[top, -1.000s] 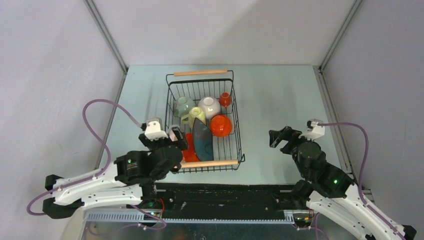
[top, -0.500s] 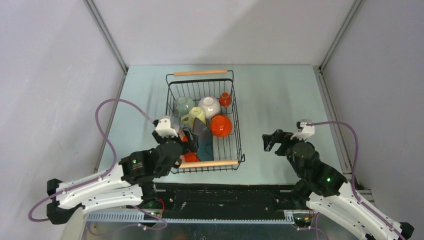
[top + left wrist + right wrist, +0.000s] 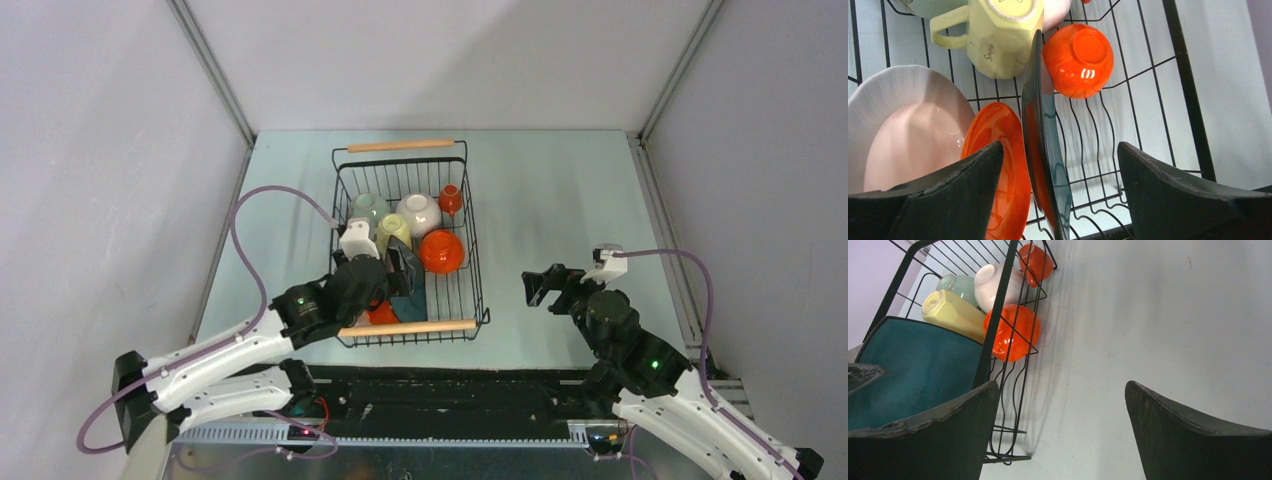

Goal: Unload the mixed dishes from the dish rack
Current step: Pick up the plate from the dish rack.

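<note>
The black wire dish rack (image 3: 473, 262) stands mid-table with wooden handles. It holds a teal square plate (image 3: 1044, 125) on edge, an orange plate (image 3: 998, 150) beside it, a white bowl (image 3: 903, 125), a yellow mug (image 3: 998, 35), an orange bowl (image 3: 1078, 60), a second white bowl (image 3: 418, 212), a pale green bowl (image 3: 365, 210) and a small orange cup (image 3: 451, 199). My left gripper (image 3: 1059, 147) is open above the rack's near end, its jaws either side of the teal plate's top edge, not touching. My right gripper (image 3: 1062, 385) is open and empty over the table, right of the rack.
The rack's right wall (image 3: 998, 315) stands just left of my right gripper. Pale table surface (image 3: 560, 200) lies to the right of the rack and more of it (image 3: 285, 200) to the left. Grey walls enclose the table.
My left gripper has moved right, from outside the rack's left wall to over the upright plates. My right gripper has shifted slightly left toward the rack.
</note>
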`<state>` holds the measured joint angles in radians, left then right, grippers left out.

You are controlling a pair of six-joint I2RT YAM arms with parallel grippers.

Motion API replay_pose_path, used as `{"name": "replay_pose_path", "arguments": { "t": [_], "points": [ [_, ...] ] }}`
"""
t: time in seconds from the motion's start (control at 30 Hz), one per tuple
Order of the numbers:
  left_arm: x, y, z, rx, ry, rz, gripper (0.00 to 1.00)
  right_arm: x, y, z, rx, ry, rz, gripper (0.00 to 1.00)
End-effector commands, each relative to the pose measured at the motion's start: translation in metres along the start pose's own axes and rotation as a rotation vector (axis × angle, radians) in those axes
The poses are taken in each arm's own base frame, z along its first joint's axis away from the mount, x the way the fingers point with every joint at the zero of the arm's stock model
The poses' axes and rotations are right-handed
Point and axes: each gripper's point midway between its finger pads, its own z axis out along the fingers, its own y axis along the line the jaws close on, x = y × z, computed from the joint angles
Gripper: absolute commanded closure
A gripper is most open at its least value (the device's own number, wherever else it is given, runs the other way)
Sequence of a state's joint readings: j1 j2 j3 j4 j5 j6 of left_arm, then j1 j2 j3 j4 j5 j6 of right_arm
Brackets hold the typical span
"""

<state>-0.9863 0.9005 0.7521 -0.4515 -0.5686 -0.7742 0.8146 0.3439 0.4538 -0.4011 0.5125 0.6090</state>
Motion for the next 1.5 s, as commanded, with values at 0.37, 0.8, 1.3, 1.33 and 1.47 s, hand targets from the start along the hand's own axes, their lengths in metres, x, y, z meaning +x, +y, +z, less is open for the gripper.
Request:
{"name": "replay_pose_path", "arguments": {
  "t": [0.37, 0.8, 1.3, 1.33, 1.47],
  "points": [
    [-0.001, 0.003, 0.018, -0.075, 0.032, 0.013, 0.53, -0.009, 0.004, 0.001, -0.012, -0.037, 0.014, 0.01],
    [0.001, -0.001, 0.019, -0.055, 0.048, 0.033, 0.80, -0.007, 0.003, 0.003, -0.005, -0.032, 0.006, 0.01],
    [-0.032, -0.004, -0.002, -0.042, -0.027, 0.005, 1.00, -0.007, 0.002, 0.003, -0.002, -0.034, 0.005, 0.00],
    [-0.033, -0.005, -0.004, -0.033, -0.031, 0.001, 1.00, -0.007, 0.003, 0.003, -0.004, -0.034, 0.005, 0.00],
    [-0.044, -0.007, -0.013, 0.000, -0.066, -0.011, 1.00, -0.008, 0.004, 0.003, -0.009, -0.038, 0.009, 0.00]
  ]
}}
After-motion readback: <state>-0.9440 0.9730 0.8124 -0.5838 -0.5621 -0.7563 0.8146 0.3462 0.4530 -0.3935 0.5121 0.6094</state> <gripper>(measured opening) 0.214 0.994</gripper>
